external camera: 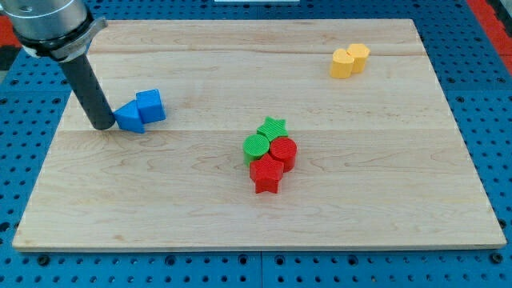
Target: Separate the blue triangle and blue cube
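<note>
The blue triangle [130, 118] and the blue cube [150, 106] lie touching each other at the view's left on the wooden board [264, 216]; the cube is to the right of and slightly above the triangle. My tip [104, 126] is at the end of the dark rod, right against the triangle's left side.
A cluster at the board's middle holds a green star [273, 126], a green round block [256, 146], a red round block [283, 151] and a red star [266, 174], all touching. Two yellow blocks [350, 61] sit together at the view's top right.
</note>
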Available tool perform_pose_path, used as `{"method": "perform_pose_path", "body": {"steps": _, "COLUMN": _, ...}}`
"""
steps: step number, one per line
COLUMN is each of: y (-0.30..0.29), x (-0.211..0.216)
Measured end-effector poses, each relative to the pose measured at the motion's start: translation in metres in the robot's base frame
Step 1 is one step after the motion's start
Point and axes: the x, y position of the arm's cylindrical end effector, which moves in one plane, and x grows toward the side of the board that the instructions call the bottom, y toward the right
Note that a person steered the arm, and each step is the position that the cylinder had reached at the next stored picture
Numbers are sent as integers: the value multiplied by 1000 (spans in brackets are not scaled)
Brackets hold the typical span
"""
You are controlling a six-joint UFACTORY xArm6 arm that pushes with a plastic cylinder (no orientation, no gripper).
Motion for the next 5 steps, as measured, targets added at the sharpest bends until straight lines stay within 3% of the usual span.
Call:
{"method": "perform_pose_path", "body": {"steps": 3, "y": 31, "x": -20}}
{"method": "perform_pose_path", "body": {"steps": 5, "y": 81, "x": -27}}
